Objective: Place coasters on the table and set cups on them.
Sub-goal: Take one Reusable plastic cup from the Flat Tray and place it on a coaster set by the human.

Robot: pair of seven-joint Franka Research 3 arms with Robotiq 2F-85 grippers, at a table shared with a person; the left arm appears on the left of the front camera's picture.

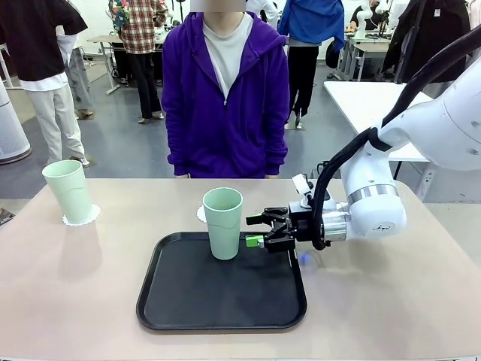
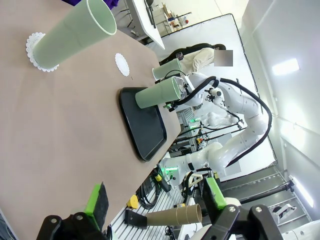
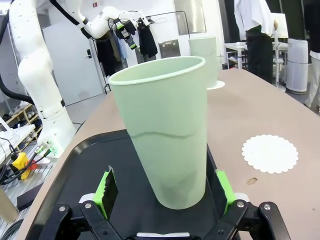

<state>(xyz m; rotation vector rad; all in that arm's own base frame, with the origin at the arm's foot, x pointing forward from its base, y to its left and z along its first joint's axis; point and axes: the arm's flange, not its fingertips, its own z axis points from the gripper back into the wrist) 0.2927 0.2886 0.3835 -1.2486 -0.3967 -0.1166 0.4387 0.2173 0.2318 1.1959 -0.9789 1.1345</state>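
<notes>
One mint-green cup (image 1: 223,222) stands upright on the black tray (image 1: 188,308). My right gripper (image 1: 256,231) is open at its right side. In the right wrist view this cup (image 3: 165,145) stands between the green pads (image 3: 107,189) with a gap on each side. A bare coaster (image 1: 201,214) lies on the table (image 1: 391,301) just behind the tray. At the far left a second cup (image 1: 68,191) stands on a coaster (image 1: 84,217). My left gripper (image 2: 156,200) is open and holds nothing, high above the table, pointing nearly level, with that cup (image 2: 75,35) at the upper left of its view.
A person in a purple hoodie (image 1: 225,98) stands at the table's far edge, hands out of sight. Bare tabletop lies left and right of the tray. A white table (image 1: 368,101) stands behind on the right. Another pale green cup (image 2: 168,70) shows beyond the tray.
</notes>
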